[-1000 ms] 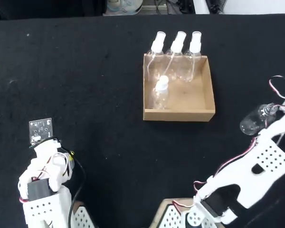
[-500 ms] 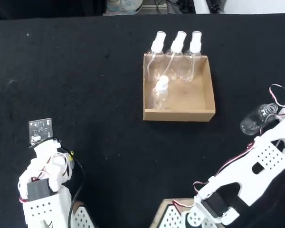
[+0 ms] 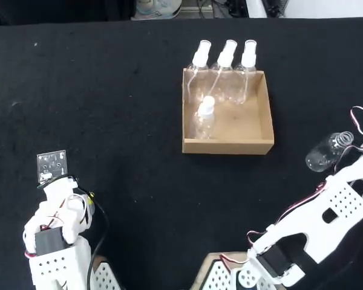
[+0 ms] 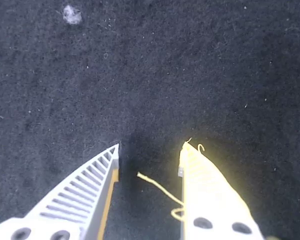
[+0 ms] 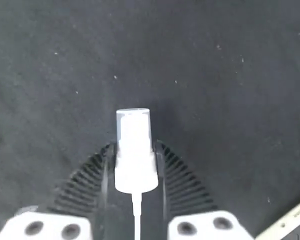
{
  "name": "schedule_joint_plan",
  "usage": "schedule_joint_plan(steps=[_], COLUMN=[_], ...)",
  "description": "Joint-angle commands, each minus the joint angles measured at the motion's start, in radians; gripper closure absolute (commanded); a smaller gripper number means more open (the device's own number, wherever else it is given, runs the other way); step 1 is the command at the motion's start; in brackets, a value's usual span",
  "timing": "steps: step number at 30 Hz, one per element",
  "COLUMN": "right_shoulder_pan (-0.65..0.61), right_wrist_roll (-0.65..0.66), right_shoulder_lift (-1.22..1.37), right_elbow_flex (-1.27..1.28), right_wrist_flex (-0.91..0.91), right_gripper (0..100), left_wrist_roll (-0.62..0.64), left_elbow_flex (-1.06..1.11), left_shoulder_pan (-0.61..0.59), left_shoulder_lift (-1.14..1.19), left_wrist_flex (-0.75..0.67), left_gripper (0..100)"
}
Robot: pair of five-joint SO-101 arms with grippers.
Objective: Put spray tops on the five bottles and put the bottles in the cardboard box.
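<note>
The cardboard box [image 3: 267, 115] stands at the table's middle back. Inside it, three clear bottles with white spray tops [image 3: 226, 67] line the far wall, and another topped bottle [image 3: 204, 118] stands near the front left corner. A clear bottle without a top [image 3: 325, 153] lies on the black table right of the box. My right gripper [image 5: 134, 146] is shut on a white spray top [image 5: 134, 126], held over bare black cloth. The right arm [image 3: 330, 208] stretches to the right edge beside the lying bottle. My left gripper [image 4: 150, 146] is open over the cloth, holding nothing.
The left arm [image 3: 55, 232] sits folded at the front left corner. A speck of lint [image 4: 71, 13] lies on the cloth ahead of the left gripper. Black cloth covers the whole table, with wide room left of the box.
The right arm has drawn back toward the right edge, uncovering the neck of the lying bottle. The bottle, the box and the left arm have stayed put.
</note>
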Motion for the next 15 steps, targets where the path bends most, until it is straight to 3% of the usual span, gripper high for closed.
schedule_joint_plan(steps=[1, 15], right_shoulder_pan=[0.026, -0.002], right_wrist_roll=[0.006, -0.04], right_shoulder_lift=[-0.059, -0.475], right_elbow_flex=[-0.071, -0.065], right_wrist_flex=[0.046, 0.114], right_gripper=[98.6, 98.6], left_wrist_roll=[-0.005, -0.005], left_elbow_flex=[0.021, 0.021], left_shoulder_pan=[-0.001, -0.002], left_shoulder_lift=[-0.006, -0.006], left_wrist_flex=[0.005, 0.005], left_gripper=[81, 81])
